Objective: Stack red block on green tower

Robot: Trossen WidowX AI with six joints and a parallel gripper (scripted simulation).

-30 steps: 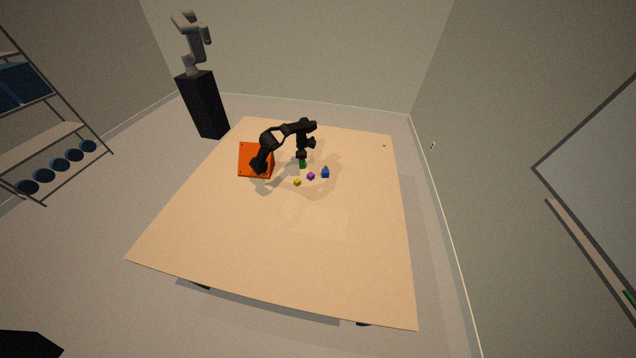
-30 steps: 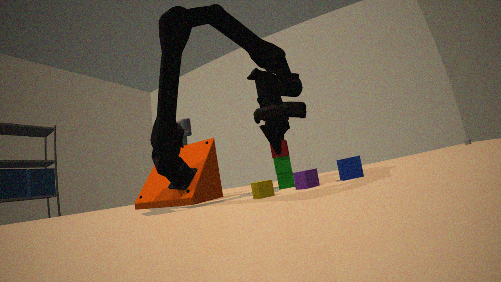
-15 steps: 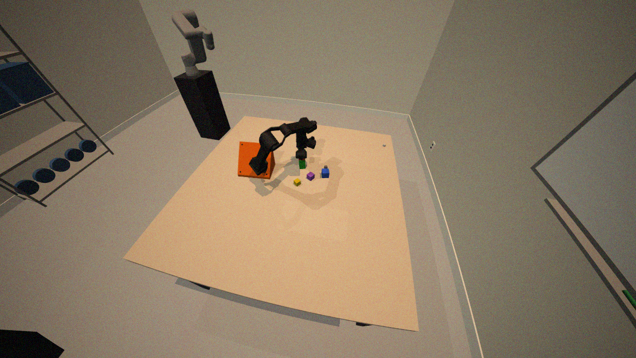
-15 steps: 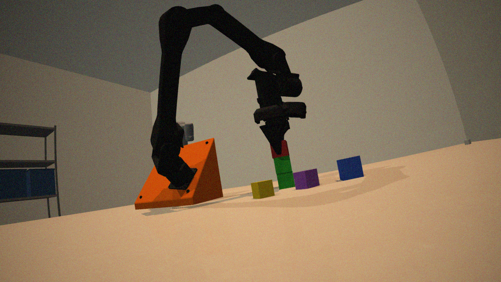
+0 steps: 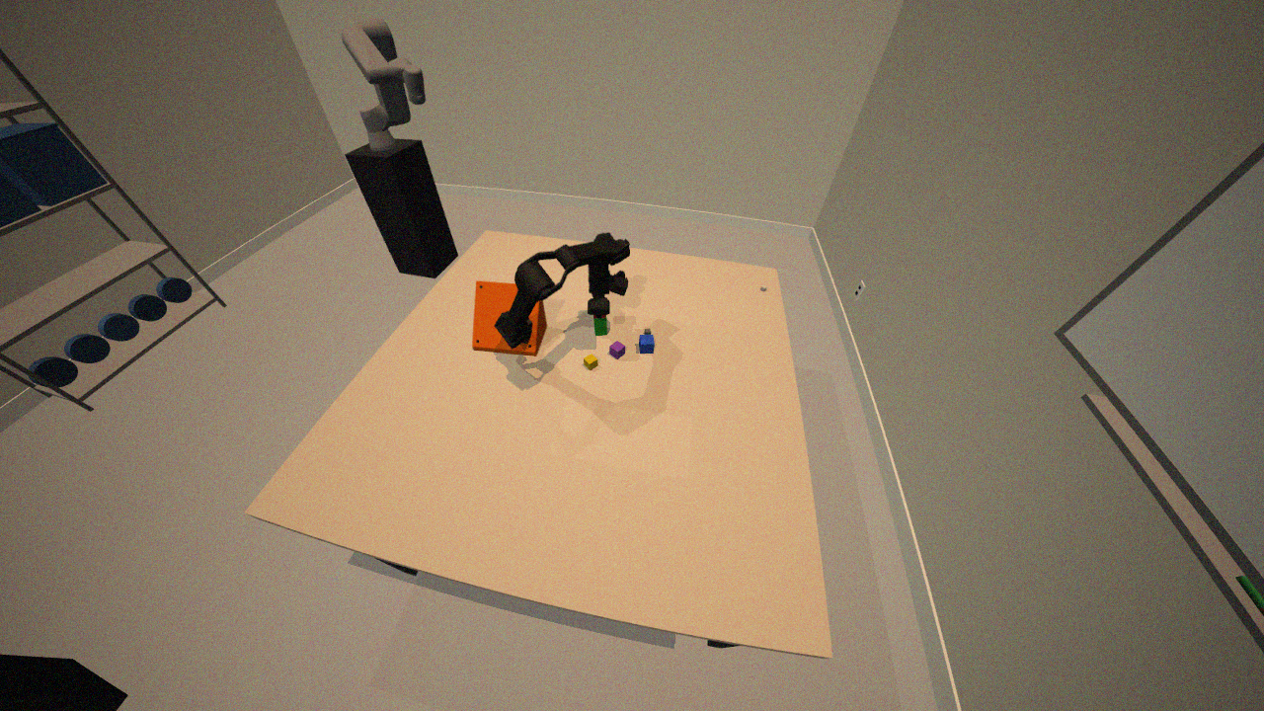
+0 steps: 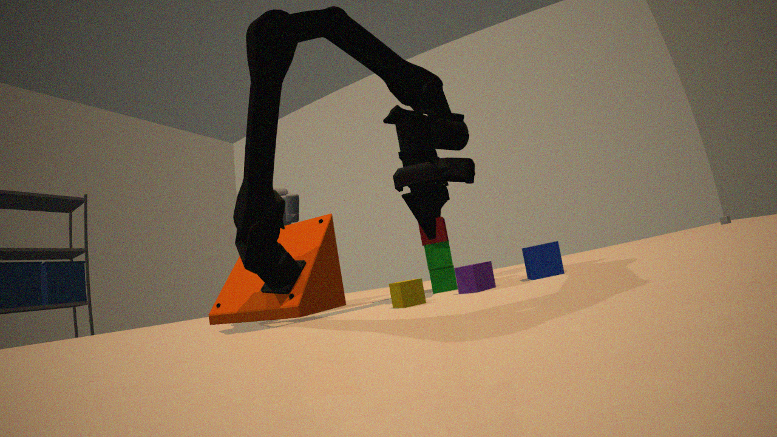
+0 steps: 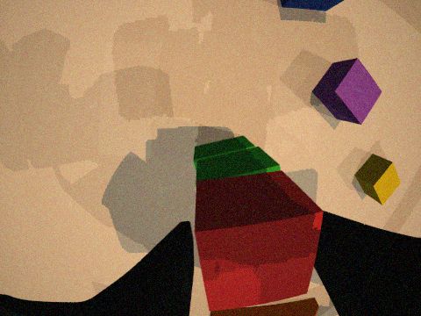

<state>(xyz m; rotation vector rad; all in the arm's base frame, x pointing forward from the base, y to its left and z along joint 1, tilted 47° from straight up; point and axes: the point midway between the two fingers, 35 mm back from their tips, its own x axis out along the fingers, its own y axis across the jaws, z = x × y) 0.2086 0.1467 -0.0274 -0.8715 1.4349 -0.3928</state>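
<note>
Two fingers of end effector (image 5: 599,315) (image 6: 433,234) (image 7: 256,259) parted around red block (image 6: 441,230) (image 7: 256,268), unclamped; block sits on green tower (image 5: 600,327) (image 6: 441,267) (image 7: 237,163).

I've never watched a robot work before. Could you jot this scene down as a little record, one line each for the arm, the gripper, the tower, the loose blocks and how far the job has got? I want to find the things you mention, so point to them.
arm: black, mounted on an orange wedge (image 5: 484,309) (image 6: 320,244)
gripper: open (image 5: 598,315) (image 6: 433,234) (image 7: 254,246), fingers either side of the red block
tower: two green blocks (image 5: 600,327) (image 6: 441,267) (image 7: 237,162), red block (image 6: 441,232) (image 7: 259,250) on top
loose blocks: yellow (image 5: 590,361) (image 6: 407,294) (image 7: 386,182), purple (image 5: 617,350) (image 6: 475,277) (image 7: 359,91), blue (image 5: 647,345) (image 6: 543,260) (image 7: 312,3)
progress: red block placed, gripper not yet clear
</note>
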